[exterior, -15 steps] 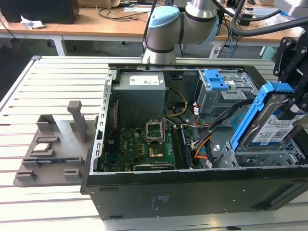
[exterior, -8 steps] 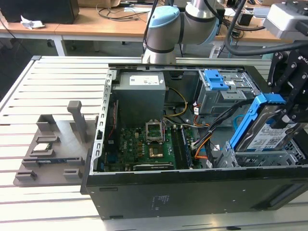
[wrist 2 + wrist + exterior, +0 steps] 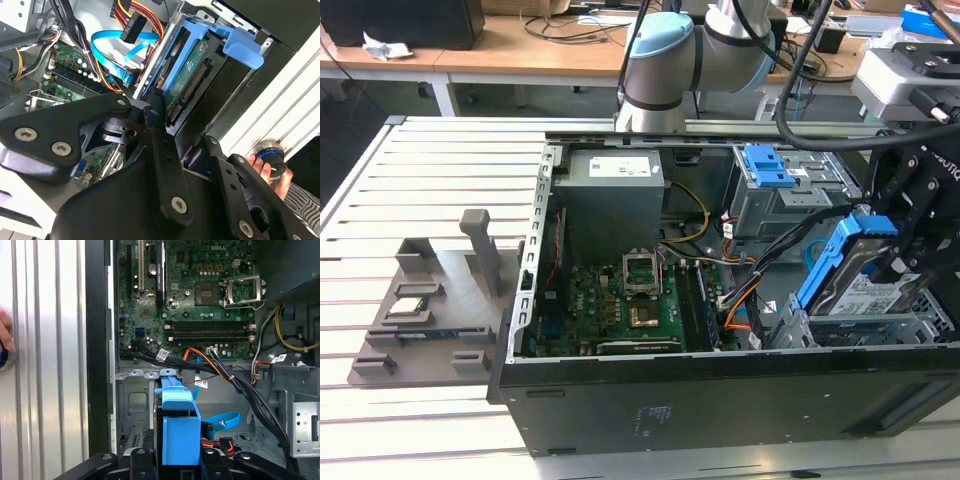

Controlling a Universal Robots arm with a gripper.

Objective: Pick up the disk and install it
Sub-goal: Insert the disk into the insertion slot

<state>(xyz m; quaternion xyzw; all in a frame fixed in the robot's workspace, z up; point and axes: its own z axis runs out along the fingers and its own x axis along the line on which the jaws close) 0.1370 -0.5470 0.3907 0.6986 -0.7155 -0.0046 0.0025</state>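
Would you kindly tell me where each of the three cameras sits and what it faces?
Exterior view: off the arm, looking down into the open computer case; the arm and the claw on the disk show.
First wrist view: on the wrist, facing the motherboard over the disk.
Second wrist view: on the wrist, facing the disk; black claw links show.
All three share the disk.

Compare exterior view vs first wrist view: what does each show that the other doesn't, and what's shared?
Exterior view alone: the grey fixture tray holding a small silver chip, and the arm's joints. First wrist view alone: a hand at the slatted table's edge, and a blue cable loop. Both: the pincer holding the disk tilted over the drive bay, plus the motherboard and its CPU socket.
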